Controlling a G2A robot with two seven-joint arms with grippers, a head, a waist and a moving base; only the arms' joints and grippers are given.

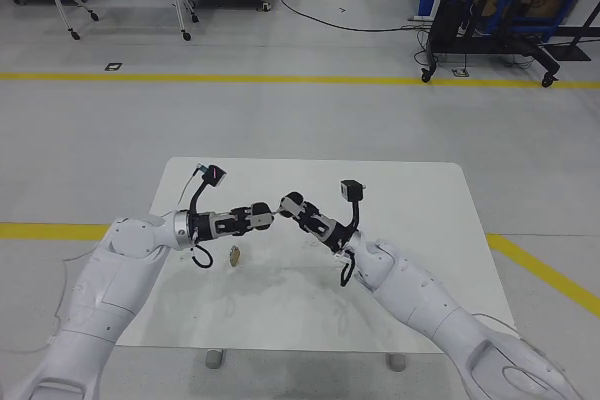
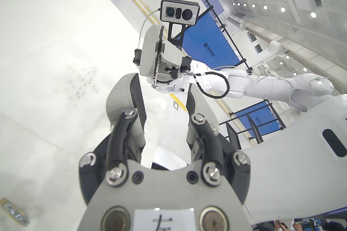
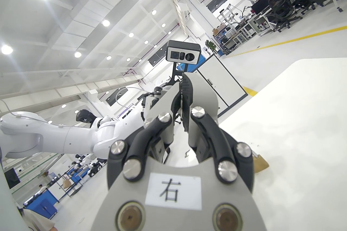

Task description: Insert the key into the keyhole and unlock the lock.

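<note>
Top view puts both arms meeting above the middle of the bench (image 1: 410, 200), tips almost touching. The lock (image 1: 236, 256) lies flat on the bench to the near left of them — just by the left forearm, with nothing holding it. My left end effector (image 2: 162, 96) is partly open and empty. The right end effector (image 3: 182, 80) has its fingers pressed together; I cannot tell whether a key sits between them, as none shows clearly.

I judge we are not yet at insertion: the lock wants steadying first. I would bring the left one down over the lock's body, grip it across the flat sides with the keyhole facing right, and lift only a little. Then I would line the right one up along the keyhole's axis — slowly, no sideways push — and turn only once the key is fully seated.
</note>
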